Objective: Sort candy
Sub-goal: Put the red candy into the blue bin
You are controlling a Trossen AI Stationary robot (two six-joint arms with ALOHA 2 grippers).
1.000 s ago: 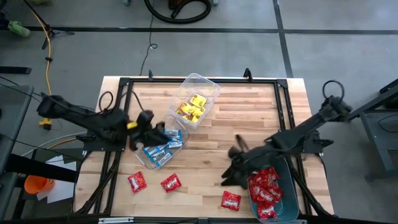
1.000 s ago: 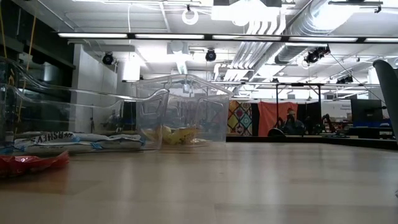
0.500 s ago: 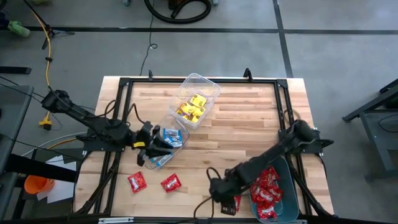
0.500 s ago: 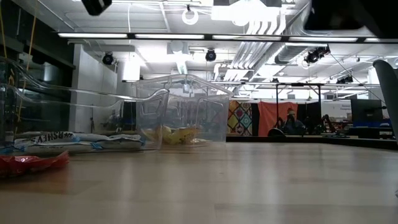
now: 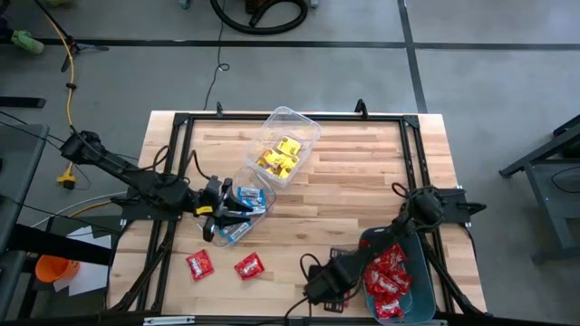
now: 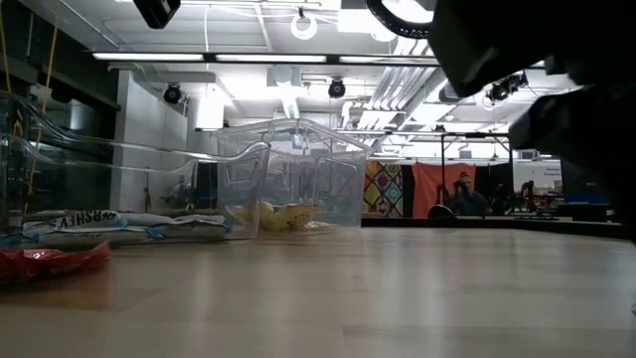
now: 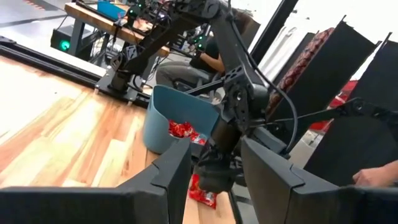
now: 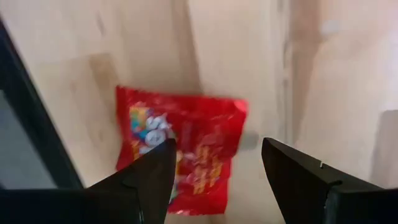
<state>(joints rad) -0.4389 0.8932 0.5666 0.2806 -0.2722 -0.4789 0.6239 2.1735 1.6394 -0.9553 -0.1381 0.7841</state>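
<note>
At the high view's lower centre, the right pincer (image 5: 324, 292) is spread wide over a red candy packet (image 8: 180, 155) on the bench (image 5: 349, 186), apparently for the teal bin (image 5: 419, 272); the left pincer (image 5: 216, 210) is held open over the blue-candy tub (image 5: 237, 215)

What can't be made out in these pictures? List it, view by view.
High view: the right end effector hides the red packet under it.
Right wrist view: that packet's print is blurred.
Low view: a red candy is cut off by the left edge; the right arm is only a dark blur.
Left wrist view: the teal bin wall hides most of its contents.
</note>
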